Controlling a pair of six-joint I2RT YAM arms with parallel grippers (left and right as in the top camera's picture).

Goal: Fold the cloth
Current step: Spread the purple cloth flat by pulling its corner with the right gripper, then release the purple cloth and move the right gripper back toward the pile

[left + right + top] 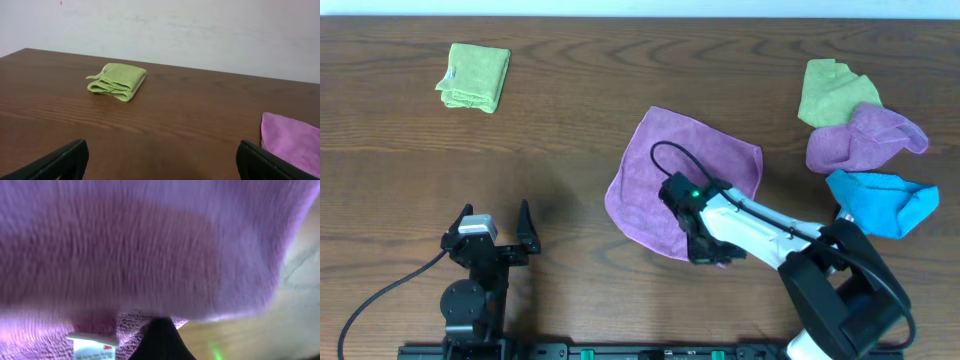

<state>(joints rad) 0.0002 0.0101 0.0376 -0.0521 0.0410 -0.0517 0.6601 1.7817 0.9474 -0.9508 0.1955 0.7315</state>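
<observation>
Right gripper [705,250] seems clamped on the tagged corner of the pink cloth [720,150], a thin bite that may slip mid-fold; left gripper [495,222] gapes idle.

I see the cloth [660,170] mid-table, right gripper [708,255] at its near edge. A folded cloth [473,77] lies far left; heaped cloths [865,140] far right.

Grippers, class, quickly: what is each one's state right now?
Left gripper: open, holding nothing.
Right gripper: shut on the pinkish-purple microfibre cloth at its near edge.
</observation>
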